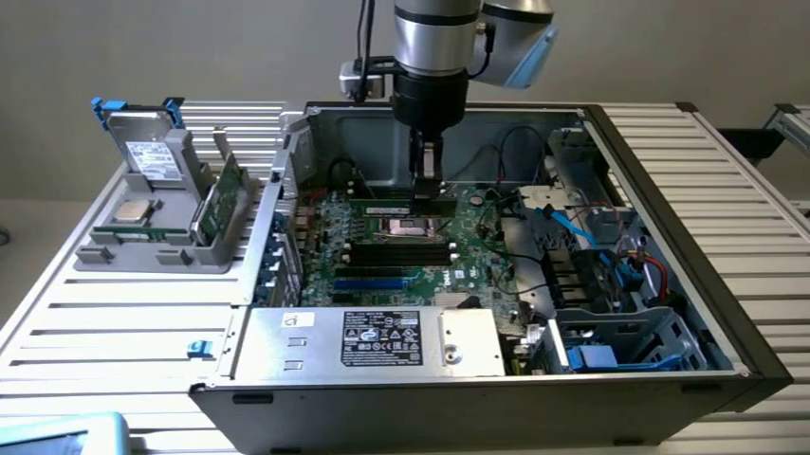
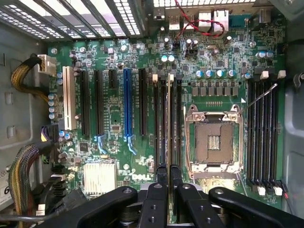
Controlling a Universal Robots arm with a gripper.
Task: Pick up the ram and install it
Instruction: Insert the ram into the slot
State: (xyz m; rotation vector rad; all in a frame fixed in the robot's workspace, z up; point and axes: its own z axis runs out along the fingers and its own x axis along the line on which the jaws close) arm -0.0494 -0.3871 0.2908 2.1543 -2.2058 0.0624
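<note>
1. The ram [image 2: 169, 133] stands on edge between the jaws, which are clenched on its upper edge. In the exterior view it [image 1: 402, 201] hangs low inside the open computer case [image 1: 443, 408], just over the motherboard [image 1: 481, 246]. I cannot tell whether its lower edge already touches a slot.
2. Directly below the jaws runs a bank of black memory slots [image 2: 161, 123]. The stick lies parallel to them and looks lined up over one in the middle of the bank. From that I judge the step in hand to be seating, so the stick must stay parallel to its slot along the whole length.
3. The push is best straight down and even. A lean toward either end would likely seat one end and leave the other proud.
4. Pale latch tabs [image 2: 155, 76] sit at the end of the bank farthest from the jaws. I cannot tell whether they stand open, and a closed tab would block the stick.
5. Just beside the jaws on one side is the CPU socket [image 2: 213, 142] with its metal frame. On the other side is a blue expansion slot [image 2: 127, 104]. Sideways drift risks scraping either one.
6. Beyond the socket, farther from the jaws, lies a second bank of memory slots [image 2: 263, 133].
7. Well apart from the jaws, outside the case, a grey parts holder [image 1: 165, 237] stands on the worktop [image 1: 76, 322].
</note>
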